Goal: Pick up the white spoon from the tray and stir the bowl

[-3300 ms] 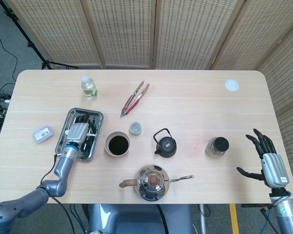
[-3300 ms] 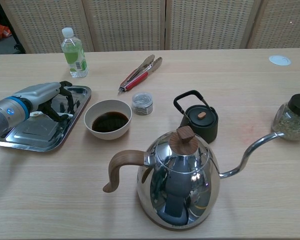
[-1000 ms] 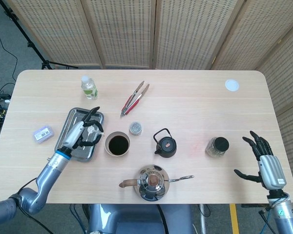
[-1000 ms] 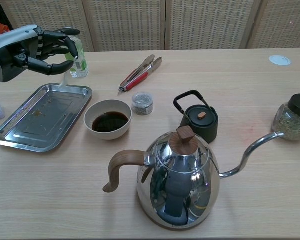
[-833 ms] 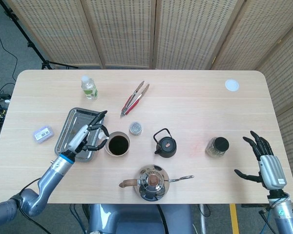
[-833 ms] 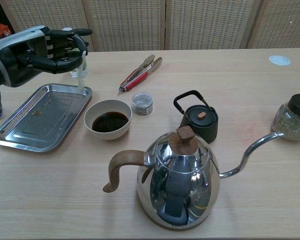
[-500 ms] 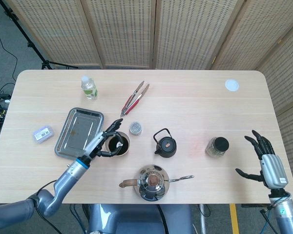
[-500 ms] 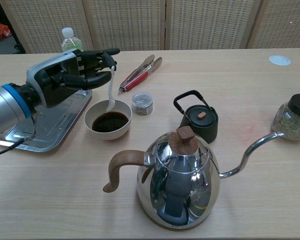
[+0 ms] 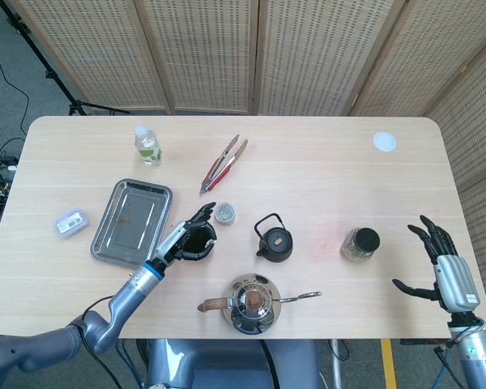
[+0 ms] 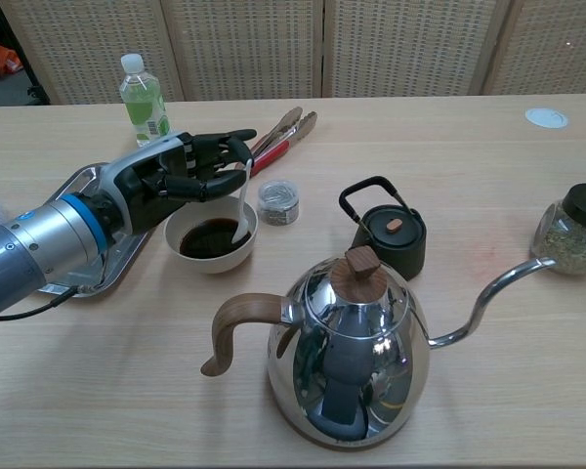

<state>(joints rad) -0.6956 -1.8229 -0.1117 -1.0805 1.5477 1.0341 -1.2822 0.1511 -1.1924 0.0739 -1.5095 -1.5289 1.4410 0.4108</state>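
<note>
My left hand (image 10: 181,171) (image 9: 188,237) hovers over the white bowl (image 10: 211,257) of dark liquid and grips the white spoon (image 10: 242,211) by its handle. The spoon hangs down with its scoop at the liquid near the bowl's right side. In the head view the hand covers most of the bowl (image 9: 204,247). The steel tray (image 9: 132,220) (image 10: 119,256) lies just left of the bowl. My right hand (image 9: 445,269) is open, fingers spread, over the table's right front corner, holding nothing.
A steel kettle (image 10: 352,352) with a wooden handle stands at the front. A black teapot (image 10: 389,234), small tin (image 10: 277,201), tongs (image 10: 273,140), green bottle (image 10: 144,102) and herb jar (image 10: 574,231) ring the bowl. A small box (image 9: 70,222) lies left of the tray.
My left hand lifted the spoon out of the tray, carried it right and lowered it into the bowl. The right hand barely moved.
</note>
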